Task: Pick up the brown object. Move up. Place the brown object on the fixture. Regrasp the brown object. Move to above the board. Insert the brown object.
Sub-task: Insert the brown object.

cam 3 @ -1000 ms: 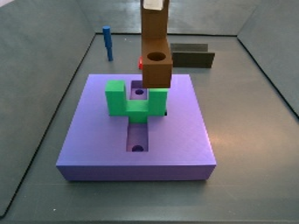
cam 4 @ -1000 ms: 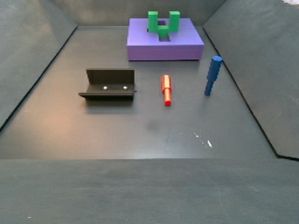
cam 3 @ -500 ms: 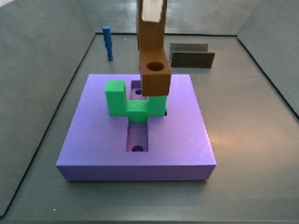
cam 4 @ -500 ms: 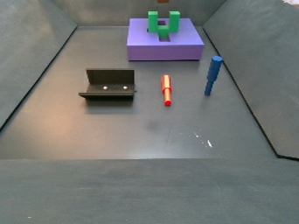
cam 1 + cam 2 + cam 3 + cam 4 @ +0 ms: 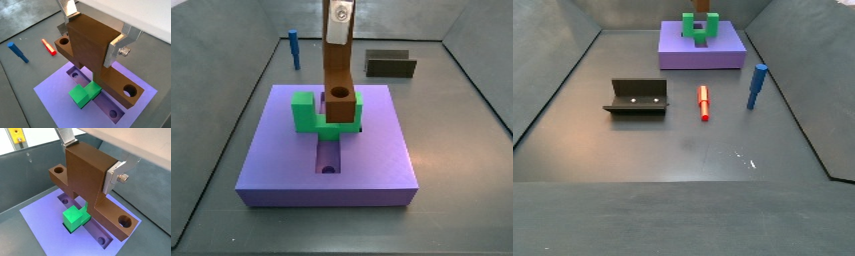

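Above the lavender board, the gripper grips the brown object upright, its silver fingers closed on the flat sides of the bar's upper end. The bar is mid-brown and stepped, with a round hole near its lower end, which is still above the green U-shaped block. The fixture stands well apart on the floor.

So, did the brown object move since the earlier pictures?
Yes. In a side view the brown object, held by the gripper, has gone down toward the green U-shaped block.
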Available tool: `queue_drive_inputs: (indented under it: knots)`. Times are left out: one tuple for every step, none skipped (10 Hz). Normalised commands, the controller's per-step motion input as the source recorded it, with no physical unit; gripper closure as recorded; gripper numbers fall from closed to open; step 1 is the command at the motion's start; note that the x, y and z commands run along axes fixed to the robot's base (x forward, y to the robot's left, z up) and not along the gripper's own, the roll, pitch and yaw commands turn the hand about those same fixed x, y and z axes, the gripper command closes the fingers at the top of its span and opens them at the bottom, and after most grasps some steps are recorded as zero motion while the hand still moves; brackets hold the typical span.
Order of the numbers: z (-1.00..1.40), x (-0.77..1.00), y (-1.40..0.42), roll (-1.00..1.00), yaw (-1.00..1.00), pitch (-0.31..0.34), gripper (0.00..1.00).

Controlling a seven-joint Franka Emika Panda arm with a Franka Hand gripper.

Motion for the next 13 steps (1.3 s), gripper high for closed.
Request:
queue_drive_inputs:
  knots:
    - [-0.15, -0.05, -0.05, -0.09, 0.00, -0.037, 1.00]
    - [-0.17, -0.05, -0.03, -0.07, 0.00, -0.036, 1.00]
    - [-0.20, -0.08, 0.00, -0.10, 0.00, -0.044, 1.00]
    - [-0.21, -0.14, 0.00, -0.14, -0.06, -0.071, 1.00]
    - [-0.19, -0.17, 0.00, -0.16, -0.06, -0.090, 1.00]
    - [-0.16, -0.15, 0.00, -0.20, -0.01, -0.107, 1.00]
    - [-0.09, -0.11, 0.00, -0.22, -0.01, -0.096, 1.00]
    - [-0.02, -0.01, 0.00, -0.18, -0.04, -0.071, 1.00]
    - [-0.03, 0.00, 0.00, -0.19, -0.05, -0.071, 1.00]
    - [-0.05, -0.01, 0.00, -0.19, -0.05, -0.083, 1.00]
    - [-0.09, -0.01, 0.00, -0.17, -0.04, -0.087, 1.00]
    - [-0.12, 0.00, 0.00, -0.13, -0.03, -0.084, 1.00]
    - [-0.13, 0.00, 0.00, -0.09, -0.03, -0.074, 1.00]
